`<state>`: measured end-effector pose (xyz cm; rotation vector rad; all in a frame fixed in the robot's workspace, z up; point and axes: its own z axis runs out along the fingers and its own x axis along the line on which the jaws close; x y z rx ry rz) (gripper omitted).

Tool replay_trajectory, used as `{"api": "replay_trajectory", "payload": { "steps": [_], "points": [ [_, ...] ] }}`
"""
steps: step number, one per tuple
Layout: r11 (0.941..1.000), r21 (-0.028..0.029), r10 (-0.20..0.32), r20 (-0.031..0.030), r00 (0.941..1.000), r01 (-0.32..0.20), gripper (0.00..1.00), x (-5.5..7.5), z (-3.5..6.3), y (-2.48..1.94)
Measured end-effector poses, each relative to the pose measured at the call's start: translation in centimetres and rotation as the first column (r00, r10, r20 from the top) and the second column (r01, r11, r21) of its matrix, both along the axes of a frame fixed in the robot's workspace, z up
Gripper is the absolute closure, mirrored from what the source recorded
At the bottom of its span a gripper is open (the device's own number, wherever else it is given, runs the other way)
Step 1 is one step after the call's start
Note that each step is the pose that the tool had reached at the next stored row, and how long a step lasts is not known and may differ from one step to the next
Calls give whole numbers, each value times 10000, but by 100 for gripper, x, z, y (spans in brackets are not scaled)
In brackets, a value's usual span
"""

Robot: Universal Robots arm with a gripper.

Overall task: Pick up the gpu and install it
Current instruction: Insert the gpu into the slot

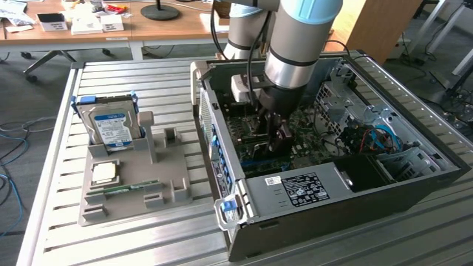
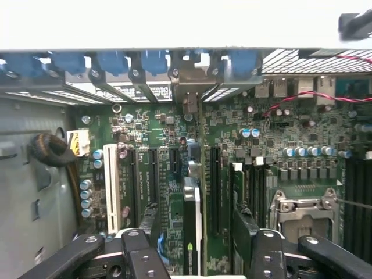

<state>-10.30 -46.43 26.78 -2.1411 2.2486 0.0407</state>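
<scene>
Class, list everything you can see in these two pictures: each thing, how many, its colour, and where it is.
gpu: one, green and black, standing edge-on in a motherboard slot between the claw's fingers.
Computer case: one, black, open, on the slatted table.
Motherboard: one, green, inside the case.
Hard drive: one, silver with blue-white label, upright in the grey holder.
Processor chip: one, silver, on the holder.
Memory stick: one, green, on the holder.
Claw: one, black, open, astride the gpu.

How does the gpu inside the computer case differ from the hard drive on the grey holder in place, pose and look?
The gpu stands on edge on the green motherboard inside the case, under the open gripper; the hard drive stands outside in the grey holder. The gpu looks dark and thin; the hard drive shows a silver face with a blue-white label. Both stand upright.
</scene>
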Motion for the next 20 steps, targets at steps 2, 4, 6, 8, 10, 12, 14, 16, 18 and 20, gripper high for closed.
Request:
{"api": "replay_trajectory", "payload": {
  "steps": [2,4,6,8,10,12,14,16,18,20],
  "points": [
    [10000,-3,0,0,10000,0,37,0,54,0],
    [10000,-10,0,0,10000,0,37,0,103,0],
    [10000,-16,0,0,10000,0,37,0,152,0],
    [10000,-27,0,0,10000,0,37,0,190,0],
    [10000,-37,0,2,10000,0,37,0,197,1],
    [10000,-38,0,1,10000,0,37,0,198,0],
    [10000,-40,0,0,10000,0,37,0,198,0],
    [10000,-41,0,0,10000,0,37,0,199,0],
    [10000,-40,0,1,10000,0,37,0,198,0],
    [10000,-40,-1,0,10000,1,37,0,199,0]
  ]
}}
